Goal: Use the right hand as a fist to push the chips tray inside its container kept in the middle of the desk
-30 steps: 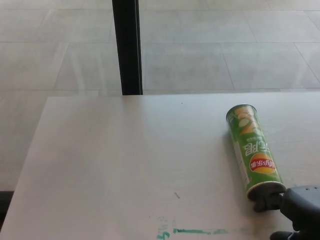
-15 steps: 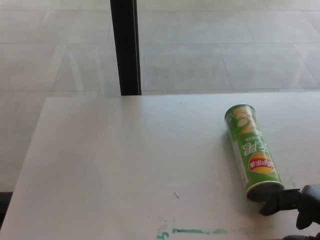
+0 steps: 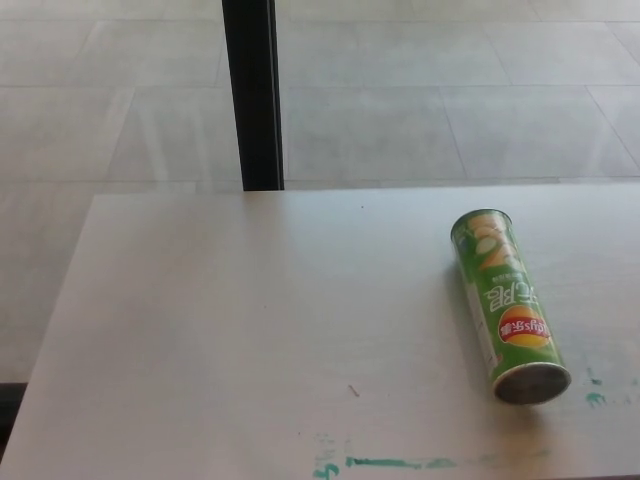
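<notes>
Chips container [image 3: 506,304]: green can laid on its side on the desk [image 3: 250,330], right of the black post [image 3: 254,95]; no tray protrudes, so pushing is judged complete. Neither hand is seen.

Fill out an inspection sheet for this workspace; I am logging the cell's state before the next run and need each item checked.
Surface: pale desk, with green paint-like marks near its front edge and a few small ones at the right.
Job's things: green chips can lying on its side at the desk's right, its near end facing the camera; no tray seen sticking out of it.
Clutter: nothing seen.
Hands: neither the left hand nor the right hand is in view.
Cables: nothing seen.
Surroundings: tiled floor beyond the desk and a black vertical post behind its far edge.
</notes>
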Motion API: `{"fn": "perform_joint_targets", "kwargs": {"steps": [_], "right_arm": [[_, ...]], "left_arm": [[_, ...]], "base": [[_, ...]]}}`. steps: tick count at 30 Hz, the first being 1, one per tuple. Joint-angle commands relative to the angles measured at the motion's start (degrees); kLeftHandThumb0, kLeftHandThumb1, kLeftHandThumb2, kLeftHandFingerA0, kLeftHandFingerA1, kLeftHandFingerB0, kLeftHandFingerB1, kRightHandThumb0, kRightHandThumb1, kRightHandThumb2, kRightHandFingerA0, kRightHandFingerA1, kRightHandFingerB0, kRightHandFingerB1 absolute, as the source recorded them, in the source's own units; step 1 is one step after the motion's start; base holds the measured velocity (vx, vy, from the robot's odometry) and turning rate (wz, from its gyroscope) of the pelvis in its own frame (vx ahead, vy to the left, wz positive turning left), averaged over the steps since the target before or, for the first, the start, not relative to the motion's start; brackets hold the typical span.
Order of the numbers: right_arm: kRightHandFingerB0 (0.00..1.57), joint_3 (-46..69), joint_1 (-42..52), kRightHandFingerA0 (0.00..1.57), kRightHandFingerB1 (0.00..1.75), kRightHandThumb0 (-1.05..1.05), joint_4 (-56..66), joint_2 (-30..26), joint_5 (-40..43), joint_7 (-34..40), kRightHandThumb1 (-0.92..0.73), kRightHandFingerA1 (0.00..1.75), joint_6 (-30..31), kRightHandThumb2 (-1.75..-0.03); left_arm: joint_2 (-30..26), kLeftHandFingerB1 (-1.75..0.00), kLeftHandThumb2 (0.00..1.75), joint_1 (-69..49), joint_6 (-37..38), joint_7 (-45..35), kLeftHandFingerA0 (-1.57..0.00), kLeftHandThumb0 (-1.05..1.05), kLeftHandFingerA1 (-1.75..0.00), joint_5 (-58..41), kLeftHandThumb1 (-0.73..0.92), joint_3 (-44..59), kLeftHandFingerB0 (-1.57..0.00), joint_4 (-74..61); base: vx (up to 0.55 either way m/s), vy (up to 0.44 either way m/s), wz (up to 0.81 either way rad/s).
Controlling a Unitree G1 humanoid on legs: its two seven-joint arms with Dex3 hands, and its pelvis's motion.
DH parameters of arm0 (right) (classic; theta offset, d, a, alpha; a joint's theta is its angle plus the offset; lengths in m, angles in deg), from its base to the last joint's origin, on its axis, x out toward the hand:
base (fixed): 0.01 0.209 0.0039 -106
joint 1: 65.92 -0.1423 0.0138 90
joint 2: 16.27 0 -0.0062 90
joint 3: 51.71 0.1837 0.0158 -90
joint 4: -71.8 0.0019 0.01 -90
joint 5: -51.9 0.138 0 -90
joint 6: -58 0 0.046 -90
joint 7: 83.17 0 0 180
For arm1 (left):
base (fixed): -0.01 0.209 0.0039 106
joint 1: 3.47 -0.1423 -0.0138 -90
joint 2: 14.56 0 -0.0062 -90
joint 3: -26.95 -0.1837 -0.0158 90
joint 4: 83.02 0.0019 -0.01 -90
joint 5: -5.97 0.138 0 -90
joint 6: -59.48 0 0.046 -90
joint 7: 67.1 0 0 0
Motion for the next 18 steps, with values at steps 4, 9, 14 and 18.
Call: {"fn": "perform_joint_targets", "kwargs": {"steps": [4,9,14,18], "right_arm": [[0.56,25.67,-3.35,0.89,0.46,-0.4,-28.69,6.66,12.66,24.85,-0.62,0.61,-5.32,-0.59],[0.6,28.67,-4.52,0.87,0.5,-0.41,-43.46,5.53,13.05,31.3,-0.62,0.63,-9.77,-0.6],[0.57,28.62,-6.1,0.87,0.48,-0.38,-54.64,3.97,12.51,36.04,-0.65,0.62,-12.39,-0.59],[0.57,28.69,-6.68,0.9,0.5,-0.39,-61.8,4.12,12.71,39.81,-0.64,0.63,-15.57,-0.59]], "left_arm": [[0.0,-0.52,0.69,-1.0,1.13,1.19,-0.65,-0.71,-0.81,0.78,0.92,-0.71,-0.47,0.57],[0.32,-0.53,0.67,-1.55,1.86,0.15,-0.6,-0.73,-0.85,0.07,0.91,-0.28,-0.42,0.37],[0.11,-0.53,0.68,-1.54,0.9,0.38,-0.58,-0.73,-0.75,0.14,0.92,-0.42,-0.48,0.31],[-0.25,-0.51,0.67,-1.01,0.3,0.63,-0.61,-0.72,-0.76,0.16,0.92,-0.33,-0.5,0.67]], "base": [[0.0,0.0,0.0],[0.0,0.0,0.0],[0.0,0.0,0.0],[0.0,0.0,0.0]]}}
